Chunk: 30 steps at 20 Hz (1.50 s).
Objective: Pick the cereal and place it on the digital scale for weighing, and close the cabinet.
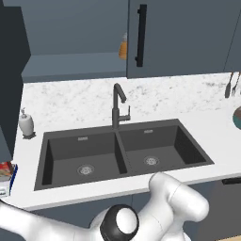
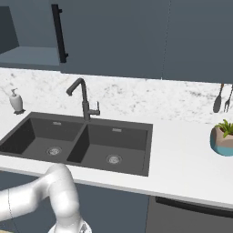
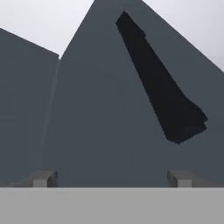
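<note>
The cabinet (image 1: 183, 37) hangs over the counter with its left door (image 1: 10, 70) swung open, baring a shelf (image 1: 70, 63). At the left edge of the left base view the red cereal (image 1: 4, 168) rests on the digital scale (image 1: 6, 187), a low white device with a blue side edge. Both are cut off by the frame. In the hand view my gripper (image 3: 113, 180) is open with nothing between its fingertips (image 3: 43, 178). It faces a slate-blue door panel (image 3: 100, 122) at close range. That panel's long black bar handle (image 3: 162, 87) runs slantwise, above and right of the fingers.
An amber bottle (image 1: 123, 47) stands on the open shelf. A double black sink (image 1: 122, 150) with a tall faucet (image 1: 118, 106) sits in the white counter (image 1: 221, 155). A soap dispenser (image 1: 26, 124) stands left of it; a potted plant (image 2: 223, 136) and hanging utensils (image 2: 223, 98) are at the right.
</note>
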Available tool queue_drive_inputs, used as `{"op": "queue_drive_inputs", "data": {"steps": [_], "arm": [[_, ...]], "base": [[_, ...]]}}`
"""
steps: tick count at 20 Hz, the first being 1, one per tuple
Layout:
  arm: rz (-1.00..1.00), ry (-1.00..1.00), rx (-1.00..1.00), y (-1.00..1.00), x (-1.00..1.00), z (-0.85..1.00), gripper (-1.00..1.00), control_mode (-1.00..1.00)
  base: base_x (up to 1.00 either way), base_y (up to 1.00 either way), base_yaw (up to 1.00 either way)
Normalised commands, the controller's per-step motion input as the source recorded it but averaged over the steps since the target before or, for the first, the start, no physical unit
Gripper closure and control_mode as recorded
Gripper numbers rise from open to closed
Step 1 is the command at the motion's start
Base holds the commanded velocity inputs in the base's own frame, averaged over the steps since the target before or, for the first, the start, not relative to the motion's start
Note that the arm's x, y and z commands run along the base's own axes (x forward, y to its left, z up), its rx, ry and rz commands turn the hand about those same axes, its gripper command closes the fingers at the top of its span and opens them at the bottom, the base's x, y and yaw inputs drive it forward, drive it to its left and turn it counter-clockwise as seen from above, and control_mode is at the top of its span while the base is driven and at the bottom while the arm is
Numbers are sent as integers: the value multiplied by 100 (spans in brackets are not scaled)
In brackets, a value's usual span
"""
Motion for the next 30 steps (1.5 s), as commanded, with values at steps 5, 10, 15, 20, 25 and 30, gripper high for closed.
{"op": "queue_drive_inputs", "data": {"steps": [5,10,15,20,25,30], "arm": [[13,51,-1,-24,92,4,-100,-100],[10,28,2,-69,71,25,-100,-100],[7,2,18,-100,48,47,-100,-100],[4,14,21,-100,90,20,-100,-100],[0,28,19,-100,100,0,-100,-100],[0,15,22,-100,100,-6,-100,-100]], "base": [[0,0,0],[0,0,0],[0,0,0],[0,0,0],[0,0,0],[0,0,0]]}}
